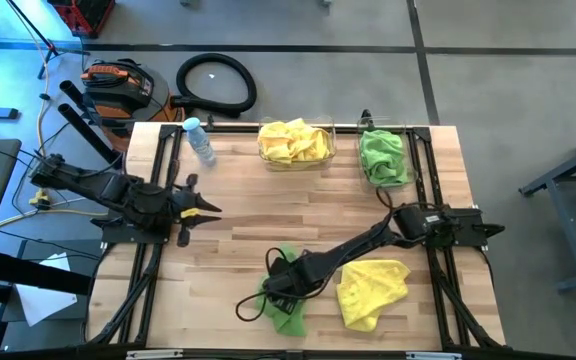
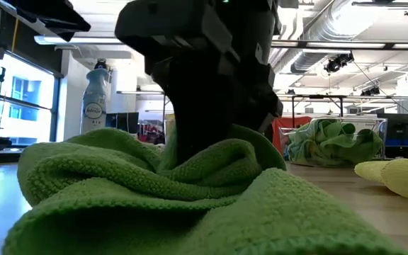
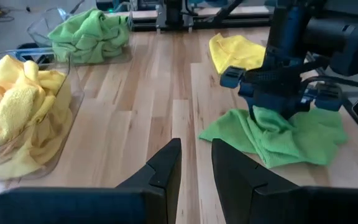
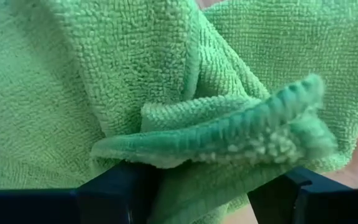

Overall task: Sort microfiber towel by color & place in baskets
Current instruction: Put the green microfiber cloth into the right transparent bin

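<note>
— Towel, green: where is it, and what has it?
— Near the table's front edge, beside a yellow towel; the right gripper is down on it, fingers spread, a raised fold between them.
— Left gripper?
— Hovering at the left edge, slightly parted; legible writing on the bottle's label.

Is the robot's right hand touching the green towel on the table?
Touching. The left wrist view shows the right hand pressed down into the green towel, which bunches around it.
</note>
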Controlling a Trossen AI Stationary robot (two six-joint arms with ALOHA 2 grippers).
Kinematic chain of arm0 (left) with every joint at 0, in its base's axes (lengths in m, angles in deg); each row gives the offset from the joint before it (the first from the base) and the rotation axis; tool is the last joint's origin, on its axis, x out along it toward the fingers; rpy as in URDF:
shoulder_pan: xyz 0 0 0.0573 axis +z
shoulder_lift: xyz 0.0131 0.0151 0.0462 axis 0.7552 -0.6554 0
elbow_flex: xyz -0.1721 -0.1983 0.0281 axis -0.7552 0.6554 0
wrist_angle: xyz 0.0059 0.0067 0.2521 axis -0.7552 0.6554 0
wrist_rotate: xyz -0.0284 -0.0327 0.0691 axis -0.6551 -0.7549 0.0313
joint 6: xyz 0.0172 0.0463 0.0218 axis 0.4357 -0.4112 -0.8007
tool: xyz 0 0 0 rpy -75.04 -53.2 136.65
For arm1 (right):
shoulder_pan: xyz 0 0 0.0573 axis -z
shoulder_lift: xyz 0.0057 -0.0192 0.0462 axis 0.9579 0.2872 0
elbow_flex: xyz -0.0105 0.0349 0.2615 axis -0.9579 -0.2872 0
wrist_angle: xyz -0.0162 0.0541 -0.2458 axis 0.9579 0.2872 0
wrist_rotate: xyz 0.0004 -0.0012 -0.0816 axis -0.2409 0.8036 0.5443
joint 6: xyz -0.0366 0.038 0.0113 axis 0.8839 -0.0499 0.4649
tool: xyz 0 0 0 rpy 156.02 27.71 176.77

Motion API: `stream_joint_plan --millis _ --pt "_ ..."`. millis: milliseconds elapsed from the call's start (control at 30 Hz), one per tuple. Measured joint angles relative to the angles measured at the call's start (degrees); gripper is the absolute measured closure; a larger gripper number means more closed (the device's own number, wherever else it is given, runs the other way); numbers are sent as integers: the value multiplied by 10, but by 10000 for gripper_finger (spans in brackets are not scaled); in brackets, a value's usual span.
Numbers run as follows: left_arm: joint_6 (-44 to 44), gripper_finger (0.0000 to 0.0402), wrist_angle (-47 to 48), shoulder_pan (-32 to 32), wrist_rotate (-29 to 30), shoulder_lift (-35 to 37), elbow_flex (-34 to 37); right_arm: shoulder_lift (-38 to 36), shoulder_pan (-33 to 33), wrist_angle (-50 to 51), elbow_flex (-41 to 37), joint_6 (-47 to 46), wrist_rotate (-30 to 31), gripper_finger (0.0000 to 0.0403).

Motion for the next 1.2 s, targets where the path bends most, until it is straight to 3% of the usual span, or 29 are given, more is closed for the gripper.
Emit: stream_joint_plan --millis 233,333,467,533,667,933,1067,1200 --pt "5 326 -5 0 0 39 26 18 0 1 2 -39 7 211" --pt "5 326 -6 0 0 45 28 19 0 6 1 -45 24 265" --pt "19 326 -5 0 0 46 28 12 10 20 1 -64 18 376" --pt "23 326 -6 0 0 47 28 5 14 19 -1 -51 20 387" --pt "31 326 -6 0 0 47 28 -23 27 56 -6 -28 80 385" --pt "35 326 -5 0 11 47 28 -153 70 108 -44 63 150 399" --pt "36 326 -6 0 32 46 28 -277 102 98 -140 70 204 400" --pt "36 326 -7 1 58 47 28 -422 137 60 -255 70 216 401"
